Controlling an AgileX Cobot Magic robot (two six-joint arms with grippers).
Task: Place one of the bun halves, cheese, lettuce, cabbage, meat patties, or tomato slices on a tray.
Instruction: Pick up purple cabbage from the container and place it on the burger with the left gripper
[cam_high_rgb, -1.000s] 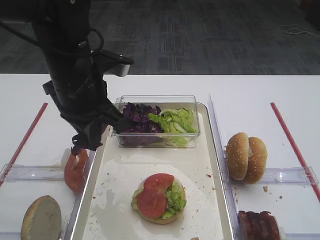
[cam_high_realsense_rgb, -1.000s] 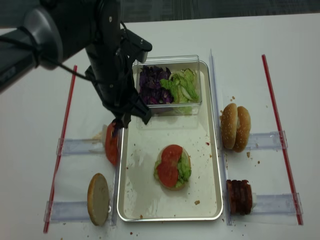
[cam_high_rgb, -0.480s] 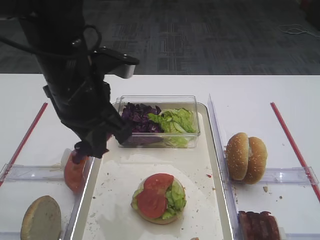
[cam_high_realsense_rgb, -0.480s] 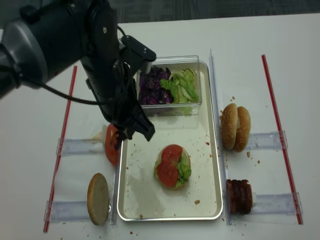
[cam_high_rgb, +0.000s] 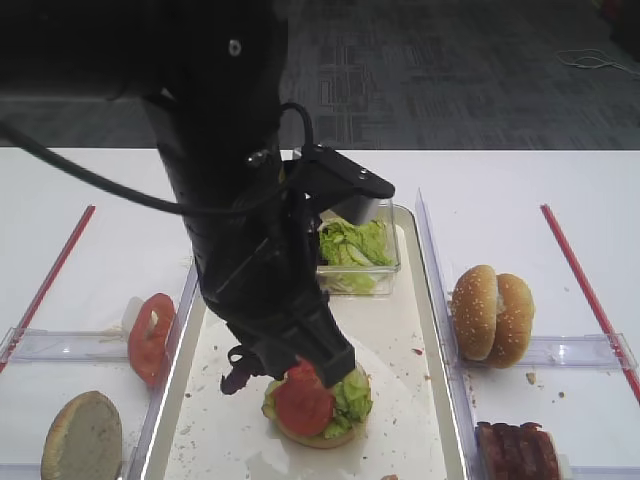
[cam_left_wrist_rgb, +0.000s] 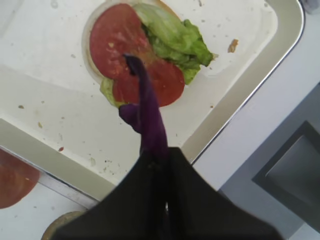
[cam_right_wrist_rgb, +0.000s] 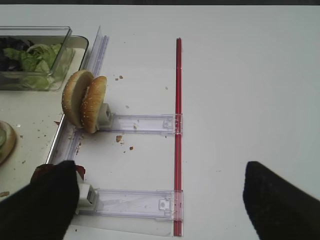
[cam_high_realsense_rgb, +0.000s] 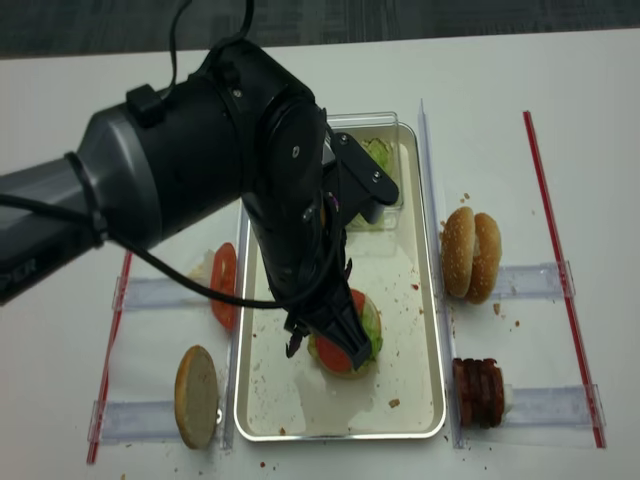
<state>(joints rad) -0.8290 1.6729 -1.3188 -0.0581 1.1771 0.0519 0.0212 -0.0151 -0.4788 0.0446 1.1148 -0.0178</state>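
The left end effector (cam_left_wrist_rgb: 159, 165) is pressed together, pinching the cabbage (cam_left_wrist_rgb: 146, 116), a thin purple strip. The strip hangs over the tomato slices (cam_left_wrist_rgb: 131, 52) and lettuce (cam_left_wrist_rgb: 172, 40) that sit on a bun half in the tray (cam_left_wrist_rgb: 260, 70). From the high view, the big black arm covers much of the tray (cam_high_rgb: 420, 330), and the strip's curled tail (cam_high_rgb: 237, 377) shows just left of the stack. A clear box (cam_high_rgb: 372, 262) with more lettuce sits at the tray's far end. The right end effector (cam_right_wrist_rgb: 165, 200) is spread wide over the white counter (cam_right_wrist_rgb: 240, 75). Near it stand two bun halves (cam_right_wrist_rgb: 84, 102) on edge, touching each other. More tomato slices (cam_high_rgb: 150, 335) stand left of the tray, with another bun half (cam_high_rgb: 82, 438) close by. The meat patties (cam_high_realsense_rgb: 478, 392) stand right of the tray.
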